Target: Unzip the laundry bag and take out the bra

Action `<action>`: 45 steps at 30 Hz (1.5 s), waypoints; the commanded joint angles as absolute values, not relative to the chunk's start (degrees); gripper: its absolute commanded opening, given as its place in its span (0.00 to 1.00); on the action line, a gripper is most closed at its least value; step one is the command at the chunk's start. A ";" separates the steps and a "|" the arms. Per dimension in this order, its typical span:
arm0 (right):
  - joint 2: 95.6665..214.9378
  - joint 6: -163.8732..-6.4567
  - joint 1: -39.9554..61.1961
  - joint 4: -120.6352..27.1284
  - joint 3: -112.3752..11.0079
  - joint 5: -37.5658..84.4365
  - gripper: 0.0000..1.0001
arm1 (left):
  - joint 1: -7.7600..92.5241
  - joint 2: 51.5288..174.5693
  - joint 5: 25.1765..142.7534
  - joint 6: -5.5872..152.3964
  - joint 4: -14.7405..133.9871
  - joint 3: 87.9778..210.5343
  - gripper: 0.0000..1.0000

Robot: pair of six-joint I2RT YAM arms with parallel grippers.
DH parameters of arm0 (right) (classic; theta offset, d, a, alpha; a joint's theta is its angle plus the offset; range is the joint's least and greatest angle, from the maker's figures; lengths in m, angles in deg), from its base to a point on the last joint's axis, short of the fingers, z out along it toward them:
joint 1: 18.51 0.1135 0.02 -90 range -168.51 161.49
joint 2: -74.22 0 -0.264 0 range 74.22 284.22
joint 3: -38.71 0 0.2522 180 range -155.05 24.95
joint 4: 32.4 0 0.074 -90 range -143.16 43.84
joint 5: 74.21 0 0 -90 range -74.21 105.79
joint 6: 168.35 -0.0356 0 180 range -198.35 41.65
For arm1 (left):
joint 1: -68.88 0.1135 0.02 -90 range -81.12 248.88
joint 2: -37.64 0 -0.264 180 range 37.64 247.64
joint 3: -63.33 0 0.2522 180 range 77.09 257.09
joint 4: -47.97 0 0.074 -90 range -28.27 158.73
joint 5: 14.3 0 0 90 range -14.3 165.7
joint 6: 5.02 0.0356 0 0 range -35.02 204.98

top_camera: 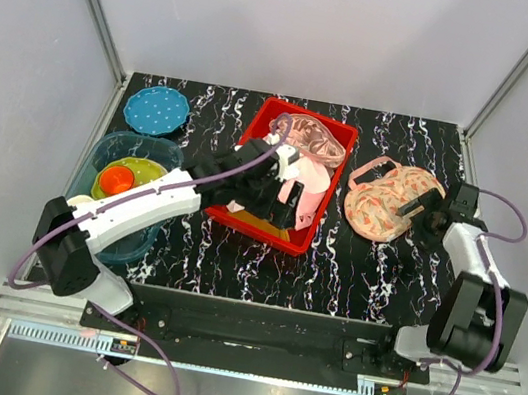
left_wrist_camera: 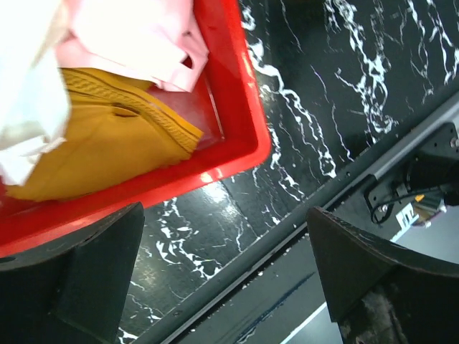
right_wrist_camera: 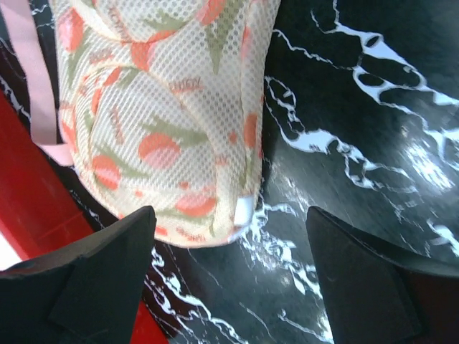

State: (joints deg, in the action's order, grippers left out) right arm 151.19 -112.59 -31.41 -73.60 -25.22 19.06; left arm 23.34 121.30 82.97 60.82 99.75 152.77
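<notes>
- On the black marbled table (top_camera: 353, 273), seen from above, the laundry bag (top_camera: 385, 203) lies flat at 3 o'clock of the red bin (top_camera: 333, 181), just beside it and outside it.
- At the bag's 3 o'clock edge sits the right gripper (top_camera: 419, 208), with one dark finger reaching over the fabric.
- From the right wrist, the right gripper (right_wrist_camera: 229, 222) has its fingers spread wide, clamped on nothing. The bag (right_wrist_camera: 172, 107), a white mesh with orange flowers, fills the view at 12 o'clock, and its rounded end comes down to the gap between the tips. I cannot tell whether the finger at 9 o'clock touches it.
- A pink trim strap (right_wrist_camera: 39, 93) hangs at the bag's 9 o'clock side, with the bin's red wall (right_wrist_camera: 36, 229) below it.
- Over the bin's 6 o'clock part, the left gripper (top_camera: 278, 205) hovers above the clothes.
- From the left wrist, the left gripper (left_wrist_camera: 224, 215) also has its fingers wide apart and holds nothing. The bin's near rim and bare table show between them.
- Inside the bin lie a yellow garment (left_wrist_camera: 93, 143), a pale pink garment (left_wrist_camera: 136, 36) and a white garment (left_wrist_camera: 29, 86).
- A glossy pink patterned item (top_camera: 313, 137) rests at the bin's 12 o'clock end.
- At the bin's 9 o'clock stands a blue basin (top_camera: 156, 147) holding a green bowl (top_camera: 141, 172) and an orange object (top_camera: 117, 176).
- A round blue lid (top_camera: 155, 109) lies at the bin's 10 o'clock.
</notes>
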 commanded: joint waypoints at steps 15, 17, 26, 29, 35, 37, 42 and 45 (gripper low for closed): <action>158.52 -120.27 -33.89 -53.01 -19.09 24.85 0.00 | 18.17 122.98 85.89 59.05 99.43 159.87 0.99; 152.84 -120.71 -33.89 -55.82 -17.68 25.20 0.00 | 17.99 125.44 87.82 59.32 99.43 162.95 0.99; 124.77 -128.00 -33.89 -78.83 -16.88 23.00 0.00 | 14.92 133.97 90.47 59.23 98.29 172.97 0.99; 120.20 -129.76 -33.89 -83.24 -16.80 25.10 0.00 | 14.13 135.99 92.14 58.62 97.67 174.12 0.99; 119.92 -131.00 -33.89 -85.71 -17.67 28.98 0.00 | 4.12 132.92 77.25 77.55 90.04 169.82 0.99; 120.19 -130.73 -33.89 -86.58 -18.90 29.06 0.00 | 1.39 133.35 74.40 81.45 88.19 168.15 0.99; 119.93 -131.00 -33.89 -87.55 -21.45 29.77 0.00 | 0.15 133.18 72.72 90.33 71.96 158.76 0.98; 120.19 -131.00 -33.89 -88.26 -22.77 30.29 0.00 | 0.06 133.26 71.49 93.06 61.91 153.29 0.98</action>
